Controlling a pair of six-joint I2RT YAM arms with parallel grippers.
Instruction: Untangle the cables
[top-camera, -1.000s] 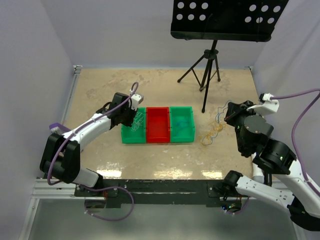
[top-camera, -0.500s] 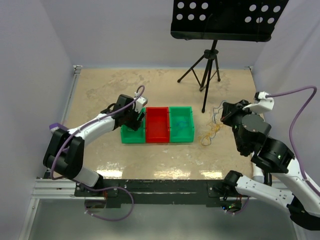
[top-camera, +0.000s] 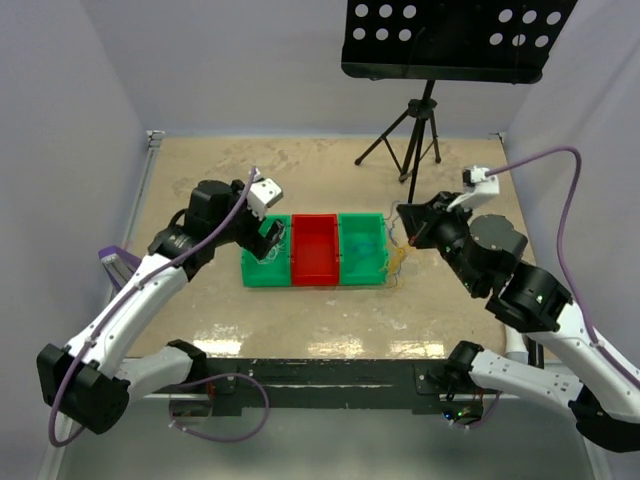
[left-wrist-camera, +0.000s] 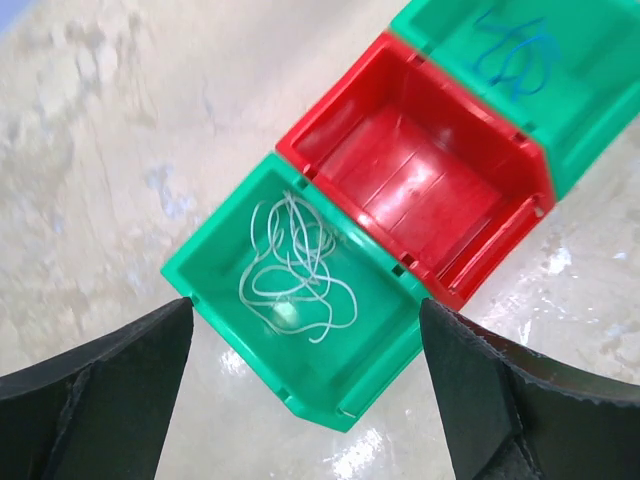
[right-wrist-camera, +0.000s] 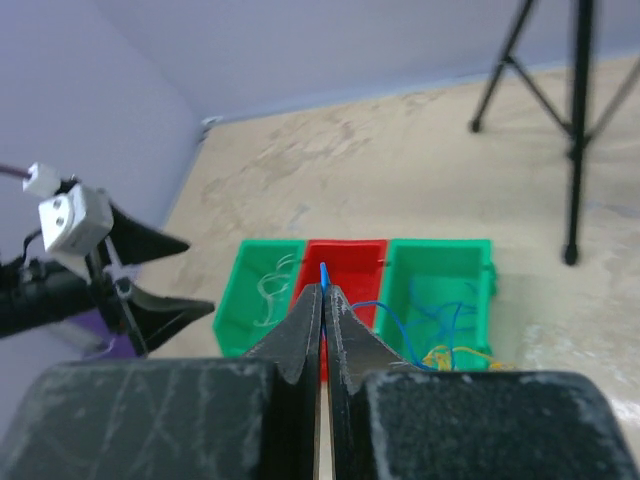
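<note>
A whitish cable (left-wrist-camera: 295, 265) lies coiled in the left green bin (left-wrist-camera: 215, 280), also seen as the same whitish cable (right-wrist-camera: 265, 285). My left gripper (left-wrist-camera: 305, 310) hangs open above that bin, holding nothing; from the top view this gripper (top-camera: 268, 240) is over the bin's left part. My right gripper (right-wrist-camera: 323, 290) is shut on a thin blue cable (right-wrist-camera: 400, 312), whose tip pokes out of the jaws. It hovers by the right green bin (top-camera: 362, 270). Blue strands (left-wrist-camera: 515, 50) lie in that bin. A yellow cable (top-camera: 394, 266) hangs at its right side.
A red bin (top-camera: 316, 275) stands between the two green ones, with no cable in it. A black tripod music stand (top-camera: 420, 130) stands behind the bins; one of its legs (right-wrist-camera: 575, 130) is close to my right arm. Walls enclose the table on three sides.
My left gripper opened, left the whitish cable in the left green bin and rose. My right gripper moved left towards the bins, dragging the blue and yellow cables along.
</note>
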